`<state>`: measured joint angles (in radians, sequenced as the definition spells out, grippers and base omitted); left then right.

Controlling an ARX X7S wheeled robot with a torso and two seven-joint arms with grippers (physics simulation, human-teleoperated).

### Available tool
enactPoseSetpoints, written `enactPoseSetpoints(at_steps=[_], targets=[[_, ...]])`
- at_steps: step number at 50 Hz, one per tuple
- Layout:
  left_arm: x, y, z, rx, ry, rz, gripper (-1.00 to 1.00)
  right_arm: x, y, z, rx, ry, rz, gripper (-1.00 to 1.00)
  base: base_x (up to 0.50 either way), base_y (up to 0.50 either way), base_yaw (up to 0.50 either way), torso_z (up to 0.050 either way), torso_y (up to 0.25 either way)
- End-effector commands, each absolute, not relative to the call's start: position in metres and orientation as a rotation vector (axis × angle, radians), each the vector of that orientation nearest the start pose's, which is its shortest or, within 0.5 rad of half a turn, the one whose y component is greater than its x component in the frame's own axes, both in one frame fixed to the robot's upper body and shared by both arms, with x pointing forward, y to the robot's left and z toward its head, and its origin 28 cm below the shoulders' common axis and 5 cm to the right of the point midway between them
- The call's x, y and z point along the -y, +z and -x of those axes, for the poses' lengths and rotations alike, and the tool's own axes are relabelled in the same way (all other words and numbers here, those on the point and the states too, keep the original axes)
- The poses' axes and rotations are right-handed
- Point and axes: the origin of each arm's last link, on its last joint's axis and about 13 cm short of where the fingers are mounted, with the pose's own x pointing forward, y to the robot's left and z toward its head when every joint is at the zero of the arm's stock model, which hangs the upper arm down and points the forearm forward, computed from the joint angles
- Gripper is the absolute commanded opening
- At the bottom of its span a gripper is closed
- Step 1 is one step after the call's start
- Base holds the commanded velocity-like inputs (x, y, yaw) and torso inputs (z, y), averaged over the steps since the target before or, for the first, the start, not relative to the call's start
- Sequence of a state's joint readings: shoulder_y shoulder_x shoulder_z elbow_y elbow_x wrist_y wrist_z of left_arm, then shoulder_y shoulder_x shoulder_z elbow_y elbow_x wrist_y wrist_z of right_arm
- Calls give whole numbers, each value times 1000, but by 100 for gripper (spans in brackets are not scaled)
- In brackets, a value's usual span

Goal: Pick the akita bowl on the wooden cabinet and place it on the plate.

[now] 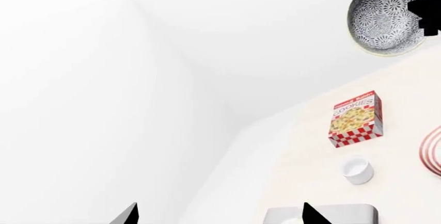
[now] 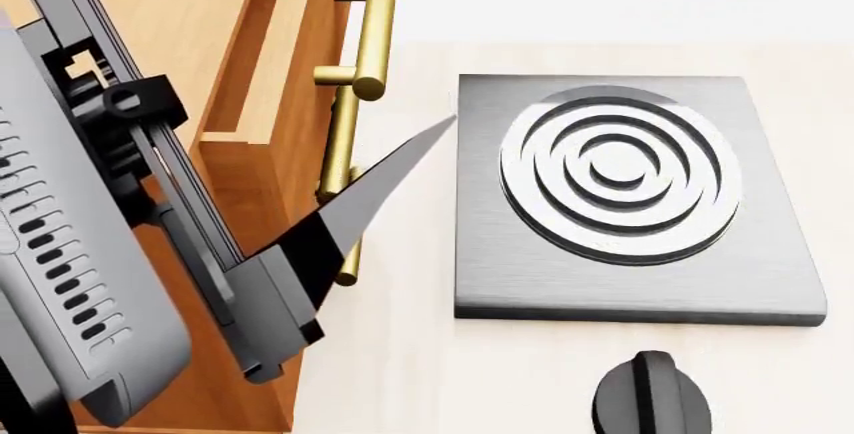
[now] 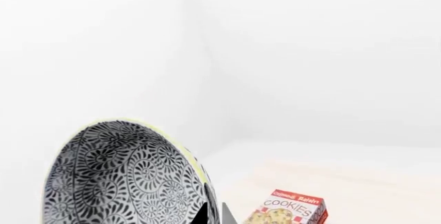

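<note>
Right gripper [image 1: 424, 15] pinching the akita bowl's [image 1: 386, 16] rim, aloft above the counter.
Bowl tipped on edge, patterned hollow facing sideways, over cookie box [image 1: 356, 119], white cup [image 1: 358, 169] and plate [image 1: 432, 152]; left gripper [image 1: 220, 216] spread apart.

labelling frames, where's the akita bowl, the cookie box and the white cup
akita bowl [image 1: 386, 15], left wrist view, patterned inside wall.
cookie box [image 1: 356, 118], left wrist view, printed front face.
white cup [image 1: 358, 169], left wrist view, rim and inner hollow.
</note>
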<state>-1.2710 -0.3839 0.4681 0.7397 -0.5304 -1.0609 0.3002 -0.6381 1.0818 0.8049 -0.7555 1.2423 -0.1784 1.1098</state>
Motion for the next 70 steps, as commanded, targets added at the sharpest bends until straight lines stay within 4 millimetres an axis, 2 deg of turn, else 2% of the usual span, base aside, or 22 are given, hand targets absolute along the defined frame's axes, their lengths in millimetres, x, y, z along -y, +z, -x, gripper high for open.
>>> enactPoseSetpoints(at_steps=[1, 13, 27, 36, 43, 51, 55, 70], targets=[[-174, 344, -236, 572, -859, -652, 100, 246, 257, -144, 437, -714, -246, -100, 0, 0, 0, 0, 0], [-174, 342, -237, 568, -861, -646, 100, 257, 258, -159, 374, -722, -264, -100, 0, 0, 0, 1, 0], [-173, 339, -240, 566, -865, -639, 100, 260, 259, -156, 365, -450, -675, -100, 0, 0, 0, 0, 1], [-174, 338, -240, 564, -860, -635, 100, 262, 262, -147, 403, -475, -696, -100, 0, 0, 0, 0, 0], [-175, 335, -242, 559, -857, -631, 100, 271, 256, -138, 447, -592, -895, -100, 0, 0, 0, 0, 0], [-174, 335, -243, 560, -860, -631, 100, 269, 258, -137, 443, -580, -927, -100, 0, 0, 0, 0, 1], [-174, 335, -242, 559, -859, -630, 100, 268, 257, -141, 409, -509, -961, -100, 0, 0, 0, 0, 0], [-175, 335, -242, 561, -859, -627, 100, 271, 252, -144, 393, -511, -996, -100, 0, 0, 0, 0, 0]])
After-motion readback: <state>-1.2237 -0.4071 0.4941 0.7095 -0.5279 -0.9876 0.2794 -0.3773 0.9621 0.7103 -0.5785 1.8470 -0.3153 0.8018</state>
